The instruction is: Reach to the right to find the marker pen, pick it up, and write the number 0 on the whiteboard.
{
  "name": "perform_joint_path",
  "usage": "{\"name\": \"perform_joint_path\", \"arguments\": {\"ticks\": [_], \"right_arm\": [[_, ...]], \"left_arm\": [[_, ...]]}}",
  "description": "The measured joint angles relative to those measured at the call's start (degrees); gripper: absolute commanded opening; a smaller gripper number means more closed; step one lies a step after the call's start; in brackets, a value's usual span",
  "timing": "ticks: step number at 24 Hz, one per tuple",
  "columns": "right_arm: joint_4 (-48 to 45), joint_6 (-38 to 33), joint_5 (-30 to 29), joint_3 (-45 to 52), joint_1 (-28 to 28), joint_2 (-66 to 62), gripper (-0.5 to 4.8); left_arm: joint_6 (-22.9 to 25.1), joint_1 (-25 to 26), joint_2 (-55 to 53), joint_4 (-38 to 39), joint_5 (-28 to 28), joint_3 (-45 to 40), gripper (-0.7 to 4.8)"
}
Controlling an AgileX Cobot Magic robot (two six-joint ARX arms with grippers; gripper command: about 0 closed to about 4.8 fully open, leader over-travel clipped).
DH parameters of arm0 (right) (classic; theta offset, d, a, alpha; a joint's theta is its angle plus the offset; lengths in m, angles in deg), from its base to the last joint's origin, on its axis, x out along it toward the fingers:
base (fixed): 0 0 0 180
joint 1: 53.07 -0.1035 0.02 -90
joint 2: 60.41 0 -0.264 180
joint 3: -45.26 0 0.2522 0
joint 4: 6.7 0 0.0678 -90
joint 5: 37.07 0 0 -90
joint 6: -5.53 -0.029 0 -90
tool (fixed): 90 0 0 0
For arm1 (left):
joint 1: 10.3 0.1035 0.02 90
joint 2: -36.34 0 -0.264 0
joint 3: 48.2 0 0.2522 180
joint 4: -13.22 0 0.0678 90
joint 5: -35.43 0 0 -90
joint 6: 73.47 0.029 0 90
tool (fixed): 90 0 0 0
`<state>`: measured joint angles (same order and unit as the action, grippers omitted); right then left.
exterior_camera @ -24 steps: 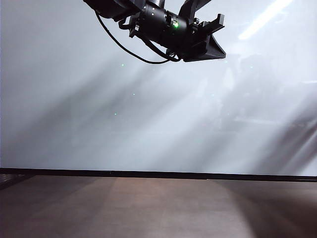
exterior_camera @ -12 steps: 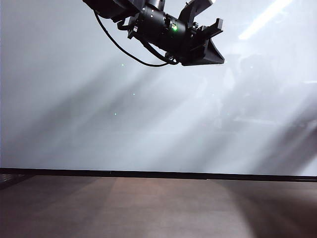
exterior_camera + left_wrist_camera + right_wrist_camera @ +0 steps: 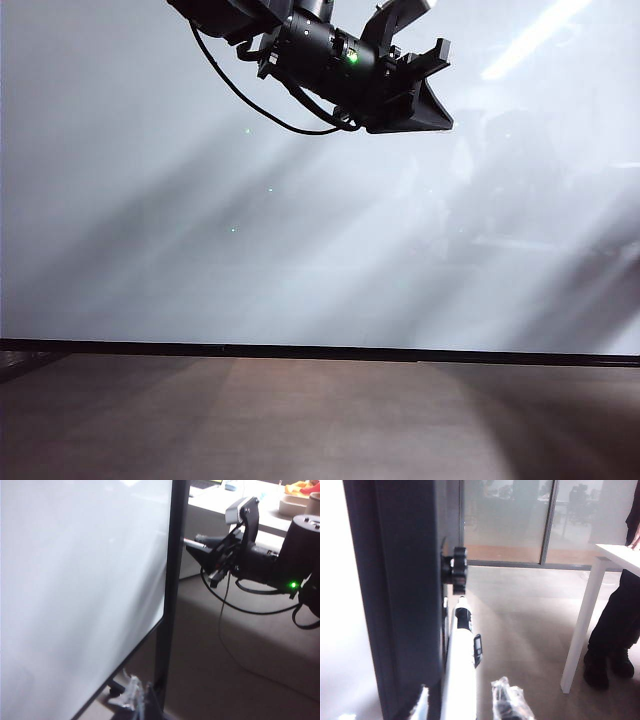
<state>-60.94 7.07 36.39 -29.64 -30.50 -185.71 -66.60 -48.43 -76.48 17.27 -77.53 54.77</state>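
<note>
The whiteboard (image 3: 300, 230) fills the exterior view, and the number 0 is not in view on it. My left gripper (image 3: 436, 85) hangs high in front of the board, pointing right. In its wrist view the left gripper (image 3: 137, 698) has its taped tips close together and empty, beside the whiteboard (image 3: 75, 580) edge. The marker pen (image 3: 461, 650), white with a black end, lies along the board's dark frame (image 3: 405, 605). My right gripper (image 3: 462, 705) has a taped finger (image 3: 507, 702) on each side of the pen. A thin gap shows on one side, and I cannot see whether the pads press the pen.
A black knob (image 3: 457, 570) sticks out of the frame just beyond the pen. A white table leg (image 3: 577, 635) and a person's dark legs (image 3: 615, 630) stand further off. My right arm (image 3: 260, 562) and its cable (image 3: 225, 630) show past the board's post (image 3: 175, 580). Brown floor (image 3: 320, 420) lies below the board.
</note>
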Motion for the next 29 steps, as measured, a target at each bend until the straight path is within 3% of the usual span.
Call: {"name": "perform_joint_path", "arguments": {"ticks": [4, 6, 9, 14, 18, 23, 25, 27, 29], "right_arm": [[0.0, 0.0, 0.0, 0.0, 0.0, 0.0, 1.42], [0.0, 0.0, 0.0, 0.0, 0.0, 0.0, 0.46], [-0.02, 0.0, -0.04, -0.02, -0.02, 0.0, -0.04], [-1.09, 0.02, 0.09, 0.02, 0.0, 0.0, -0.04], [-3.96, 0.0, 4.87, 0.37, 0.96, 0.55, -0.04], [-1.95, -0.33, 11.63, 8.68, 5.09, 11.17, -0.04], [3.43, -1.42, 13.27, 10.8, 5.31, 17.73, -0.04], [22.6, -2.03, 13.51, 13.18, 3.61, 32.81, -0.04], [32.09, -2.12, 14.6, 13.35, 2.43, 41.0, -0.04]], "left_arm": [[0.02, 0.0, 0.0, 0.87, 0.0, 0.0, -0.05], [0.02, 0.02, 0.0, 0.94, 0.0, 0.0, -0.05], [0.02, 0.02, 0.0, 0.94, 0.0, 0.0, -0.05], [0.02, 0.02, 0.0, 0.94, 0.0, 0.0, -0.05], [0.04, 0.02, 0.17, 1.05, 0.0, 0.0, -0.05], [1.75, 1.79, 5.55, 4.57, 0.0, 0.0, -0.05], [1.75, 2.8, 8.57, 6.99, 0.02, 0.0, -0.05], [-0.04, 4.94, 14.82, 9.9, -0.44, 0.0, -0.05], [-4.35, 6.97, 19.34, 10.71, -3.17, 0.26, -0.05]]}}
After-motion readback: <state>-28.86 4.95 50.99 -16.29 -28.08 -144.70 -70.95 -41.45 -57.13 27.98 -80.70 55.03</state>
